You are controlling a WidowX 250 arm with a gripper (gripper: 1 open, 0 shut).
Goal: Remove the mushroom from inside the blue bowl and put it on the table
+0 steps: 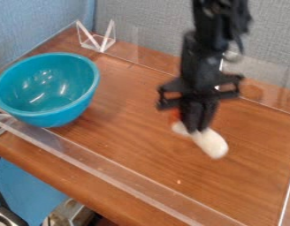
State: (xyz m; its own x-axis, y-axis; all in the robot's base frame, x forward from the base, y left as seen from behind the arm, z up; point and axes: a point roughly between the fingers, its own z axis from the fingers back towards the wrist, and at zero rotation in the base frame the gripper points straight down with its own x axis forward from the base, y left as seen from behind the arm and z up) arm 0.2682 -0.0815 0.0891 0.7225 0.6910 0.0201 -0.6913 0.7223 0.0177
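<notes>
Over the right-hand part of the surface (124,165), you are holding the mushroom (210,142) in the end effector (194,122), its tips closing narrowly on the cap end. The cap is showing only as a small reddish-orange patch at the tips, and the thick white stem is pointing down and toward the right edge. The arm and the mushroom are looking blurred, so you cannot tell exactly how the tips are meeting the cap. The mushroom is appearing above the wood, and you cannot tell how high.

Near the left corner of the surface, the blue bowl (46,89) is standing upright with its glossy inside facing up, well apart from the mushroom. You are seeing only light reflections inside it. Behind the bowl, close to the far left corner, a white pronged object (96,37) is standing by the clear wall (126,33). Along the near edge, another clear wall (106,168) is running past the bowl.
</notes>
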